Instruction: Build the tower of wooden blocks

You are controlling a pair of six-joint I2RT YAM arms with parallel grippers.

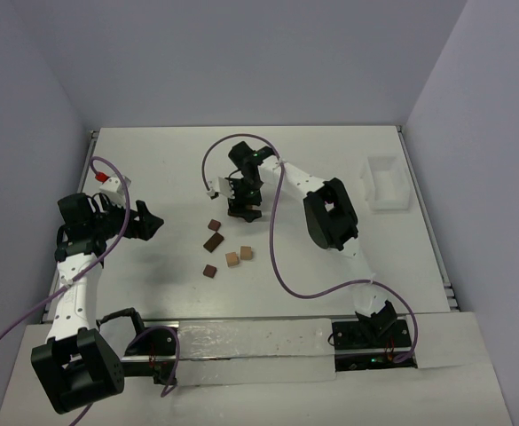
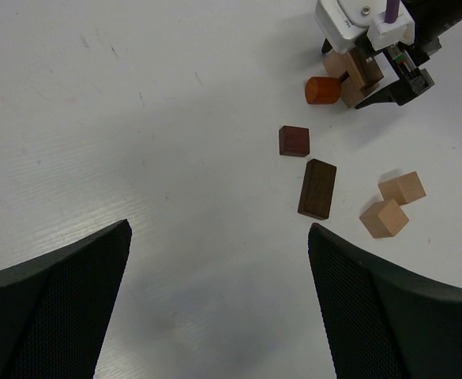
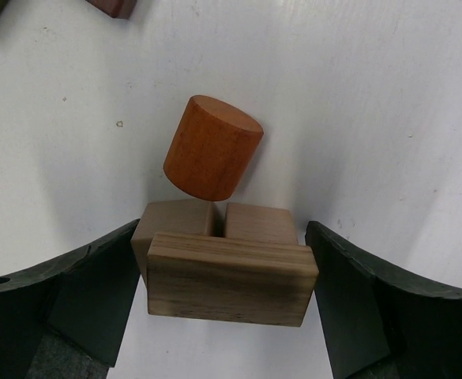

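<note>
My right gripper (image 1: 244, 206) (image 3: 223, 260) straddles a small stack. The stack is two tan cubes (image 3: 175, 225) side by side with a grey-brown plank (image 3: 231, 276) laid across them. The jaws stand just wider than the plank, with a thin gap on its left. An orange cylinder (image 3: 213, 148) lies tilted against the cubes. It also shows in the left wrist view (image 2: 323, 89). Loose on the table are a dark cube (image 2: 294, 140), a dark long block (image 2: 317, 188) and two tan cubes (image 2: 384, 218). My left gripper (image 1: 148, 224) (image 2: 219, 300) is open and empty, left of them.
Another dark cube (image 1: 209, 271) lies nearest the arm bases. A clear plastic box (image 1: 383, 182) stands at the right side of the table. The table's right edge (image 1: 436, 248) has a metal rail. Purple cables loop over both arms.
</note>
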